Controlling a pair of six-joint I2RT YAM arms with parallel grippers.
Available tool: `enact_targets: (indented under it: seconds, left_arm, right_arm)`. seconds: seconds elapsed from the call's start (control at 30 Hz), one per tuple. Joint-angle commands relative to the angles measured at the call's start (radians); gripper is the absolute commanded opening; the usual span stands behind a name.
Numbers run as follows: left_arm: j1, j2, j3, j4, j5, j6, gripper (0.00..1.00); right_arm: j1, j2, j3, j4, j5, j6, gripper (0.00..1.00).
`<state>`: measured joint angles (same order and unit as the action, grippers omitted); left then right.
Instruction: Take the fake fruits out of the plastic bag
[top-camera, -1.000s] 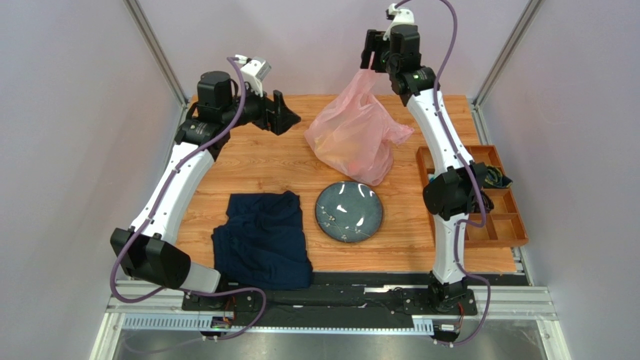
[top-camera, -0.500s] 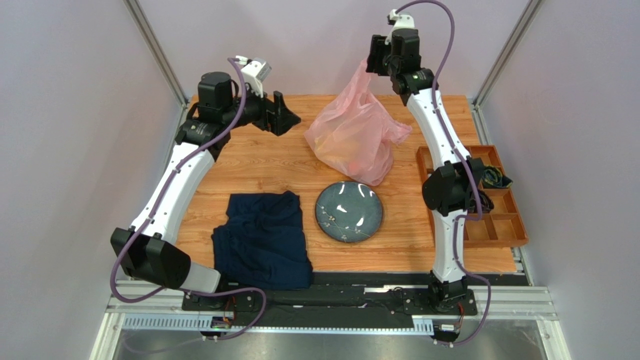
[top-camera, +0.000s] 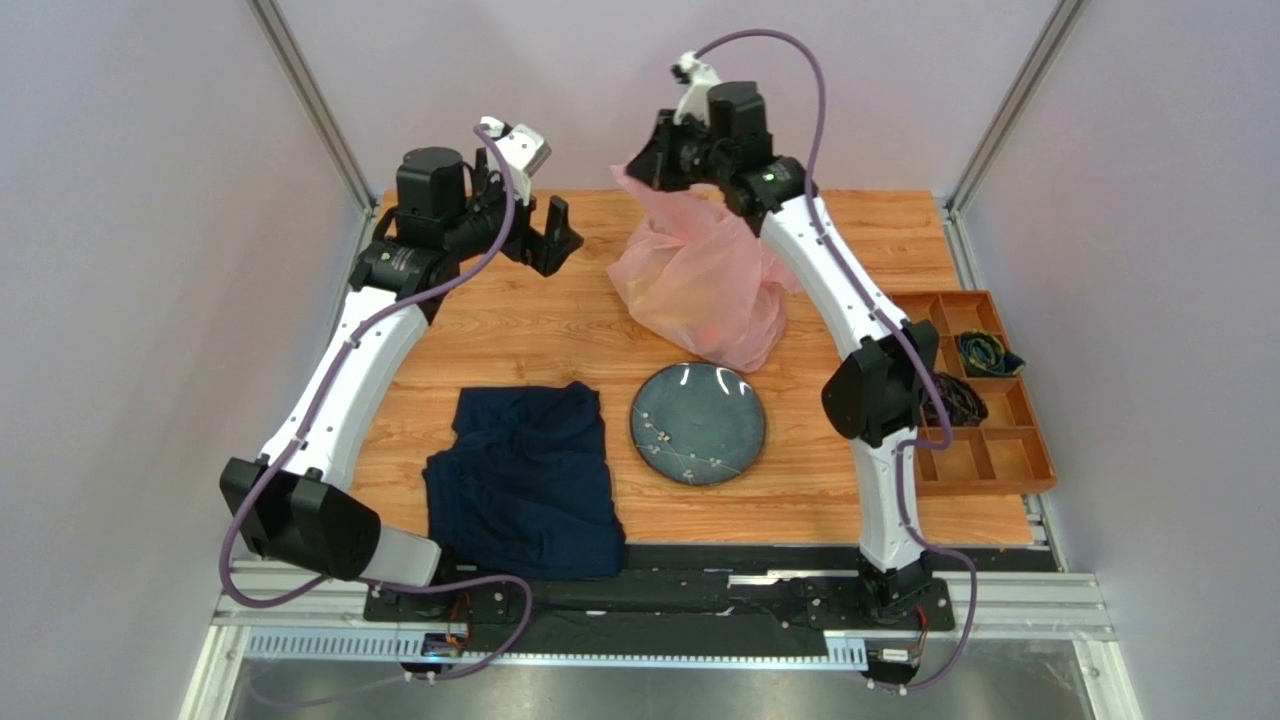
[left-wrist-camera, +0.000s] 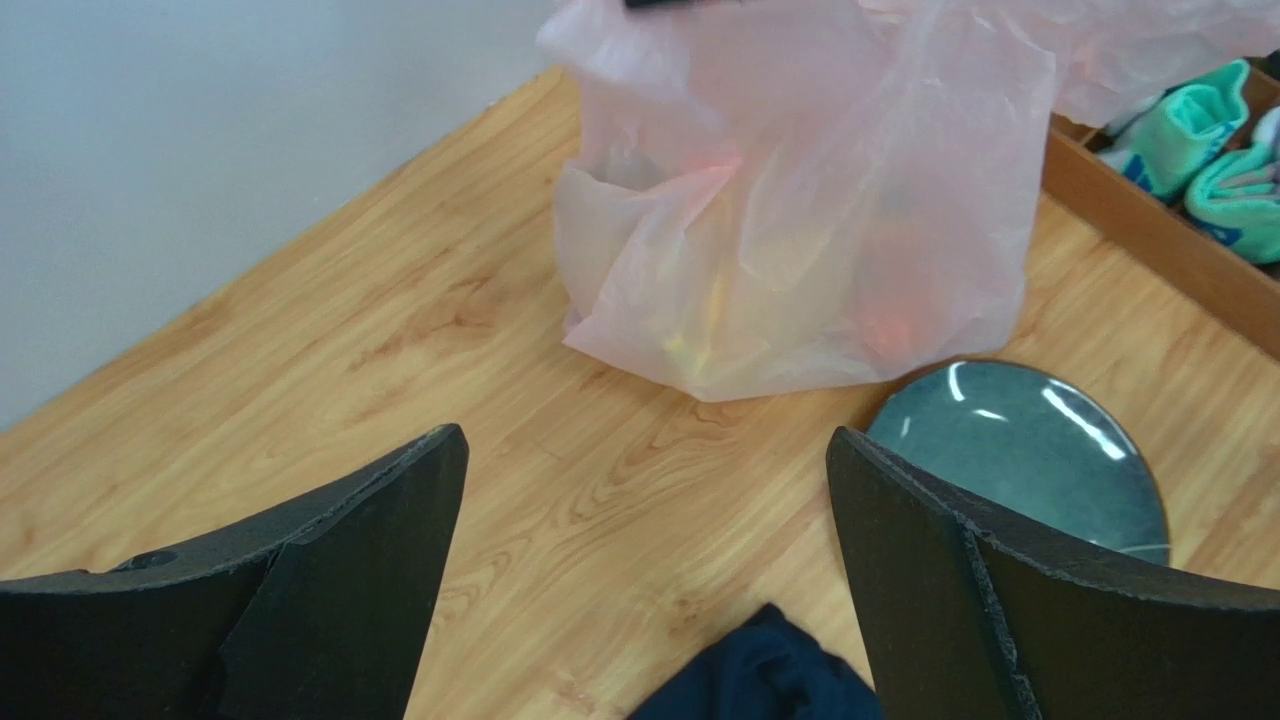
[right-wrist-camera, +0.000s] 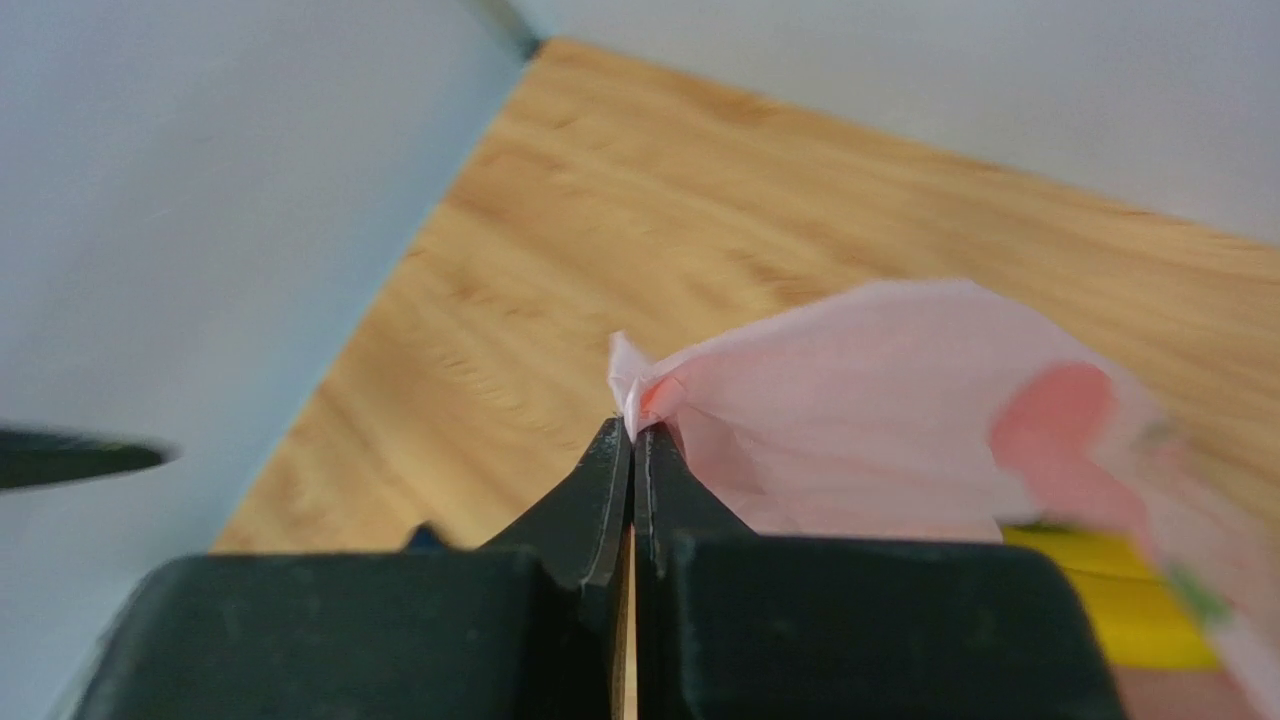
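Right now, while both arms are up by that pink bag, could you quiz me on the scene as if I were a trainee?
1. True or false: the left hand grips the plastic bag.
2. The right hand is: A wide open; B shut on the bag's edge; C shut on a fruit.
3. Fill in: the fake fruits show as coloured shapes ____ the bag.

Key: 1 false, since the left hand is open and apart from the bag. 2 B. 3 inside.
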<state>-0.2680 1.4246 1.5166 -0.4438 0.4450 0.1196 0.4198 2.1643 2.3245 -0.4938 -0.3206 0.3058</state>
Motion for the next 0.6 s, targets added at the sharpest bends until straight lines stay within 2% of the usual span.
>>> enact_targets:
  seconds: [0.0, 0.07, 0.1, 0.13, 0.17, 0.2, 0.3, 0.4, 0.5, 0.57]
  left_arm:
    - [-0.002, -0.076, -0.03, 0.06, -0.042, 0.075, 0.99]
    - [-0.002, -0.087, -0.047, 0.063, -0.035, 0.071, 0.99]
    - [-0.002, -0.096, -0.055, 0.063, -0.037, 0.063, 0.99]
    - [-0.002, -0.101, -0.062, 0.069, -0.042, 0.058, 0.99]
    - [-0.002, -0.105, -0.078, 0.076, -0.063, 0.049, 0.99]
    - [-0.002, -0.118, -0.085, 0.089, -0.081, 0.028, 0.99]
    - [-0.002, -0.147, -0.107, 0.115, -0.179, -0.018, 0.99]
    - [-0.002, -0.148, -0.102, 0.114, -0.252, -0.058, 0.99]
    - [-0.002, -0.121, -0.085, 0.129, -0.204, -0.096, 0.99]
    - [0.0, -0.078, -0.056, 0.145, -0.166, -0.168, 0.99]
  right_arm:
    - [0.138, -0.092, 0.007, 0.113, -0.225, 0.157, 0.0]
    - [0.165, -0.081, 0.024, 0.12, -0.248, 0.147, 0.0]
    - [0.18, -0.078, 0.032, 0.109, -0.244, 0.116, 0.05]
    - [0.183, -0.077, 0.035, 0.1, -0.224, 0.115, 0.34]
    - [0.172, -0.083, 0.032, 0.087, -0.163, 0.119, 0.48]
    - [0.162, -0.09, 0.026, 0.072, -0.146, 0.13, 0.68]
    - [0.099, -0.156, -0.036, 0.052, -0.152, 0.144, 1.0]
    - [0.025, -0.249, -0.125, 0.038, -0.173, 0.15, 1.0]
    - [-0.032, -0.34, -0.194, -0.011, -0.146, 0.095, 1.0]
    - [-0.05, -0.397, -0.233, -0.057, -0.074, -0.005, 1.0]
